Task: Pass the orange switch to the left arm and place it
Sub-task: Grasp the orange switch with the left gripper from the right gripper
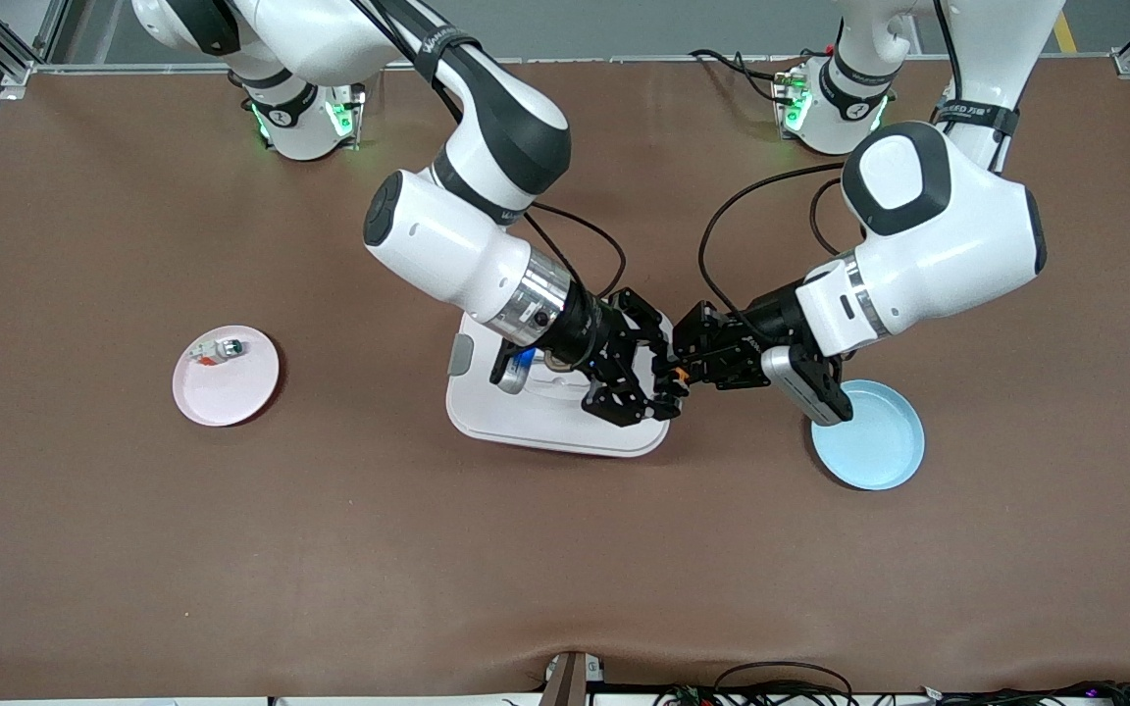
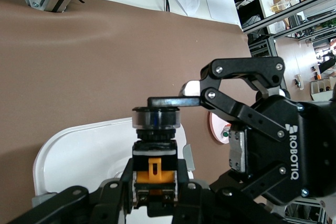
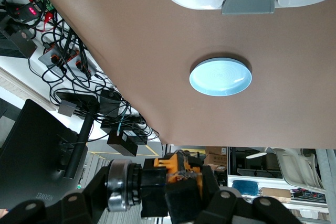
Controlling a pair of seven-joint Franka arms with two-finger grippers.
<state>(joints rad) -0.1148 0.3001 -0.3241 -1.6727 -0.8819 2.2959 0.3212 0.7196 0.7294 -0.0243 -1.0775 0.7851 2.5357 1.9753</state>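
Both grippers' fingers [image 1: 668, 378] pinching orange switch [image 1: 681, 374]

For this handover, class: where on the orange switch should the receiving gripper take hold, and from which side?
Grip the orange switch on its blocky black body, coming at a slant from the pink plate end, as the left gripper does; the right gripper pinches the round head end above the box.

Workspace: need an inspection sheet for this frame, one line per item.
Surface: brown table, bare between things.
Job's things: orange switch held in the air over the white box.
Clutter: pink plate carrying a small white-and-green part; light-blue plate.
Grippers: left gripper and right gripper both shut on the switch over the box's edge.
Cables: black cables loop off both wrists.
Surroundings: aluminium frame, cable bundles along the table edge.
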